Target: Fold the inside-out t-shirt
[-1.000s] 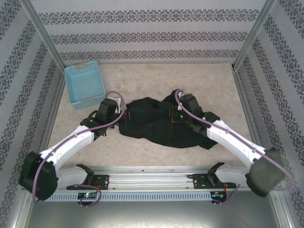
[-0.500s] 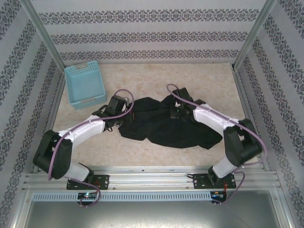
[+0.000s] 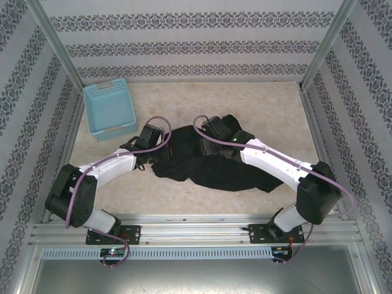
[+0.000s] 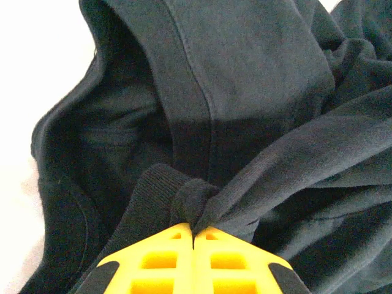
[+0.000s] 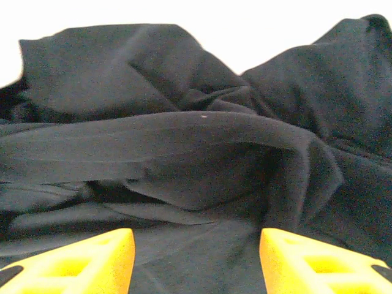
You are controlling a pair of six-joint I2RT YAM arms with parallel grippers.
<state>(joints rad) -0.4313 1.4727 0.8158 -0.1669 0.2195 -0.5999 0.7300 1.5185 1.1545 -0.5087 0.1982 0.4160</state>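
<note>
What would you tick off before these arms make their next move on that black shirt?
1. Left gripper has a hold on the t-shirt: ok, shut on a bunched fold.
2. Right gripper ready for a new hold: ok, jaws apart over the cloth, gripping nothing.
3. T-shirt lying flat enough to fold: not ok, crumpled in a heap.
4. Blue basket out of the way: ok, far left, apart from the t-shirt.
5. Which side of the t-shirt faces out: cannot tell.
</note>
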